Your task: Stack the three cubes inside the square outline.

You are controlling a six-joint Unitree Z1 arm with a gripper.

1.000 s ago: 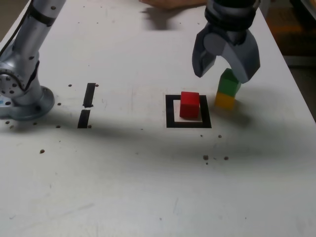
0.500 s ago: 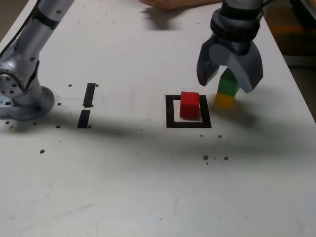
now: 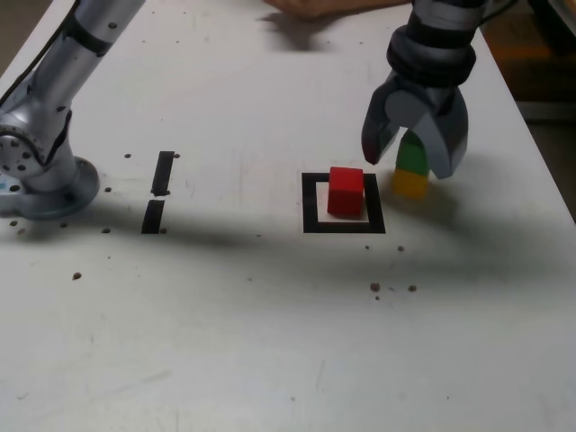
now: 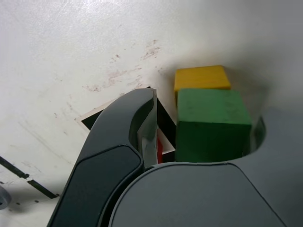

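Note:
The red cube [image 3: 346,190] sits inside the square outline [image 3: 310,202] of black tape. Just beyond the outline, on the exterior view's right, the green cube [image 3: 413,158] rests on top of the yellow cube [image 3: 409,184]. My gripper [image 3: 408,164] hangs over that pair, open, one finger on each side of the green cube. In the wrist view the green cube [image 4: 213,123] lies between the jaws over the yellow cube [image 4: 201,77]. A narrow gap shows between one finger [image 4: 137,118] and the green cube. The other finger's contact is hidden.
The arm's base [image 3: 40,171] stands at the exterior view's left, with two short black tape strips [image 3: 162,173] beside it. A person's hand [image 3: 315,7] rests at the table's far edge. Dark specks [image 3: 393,288] dot the white table in front of the outline.
The gripper has come down over the green cube, and its jaws have narrowed around it. No cube has moved.

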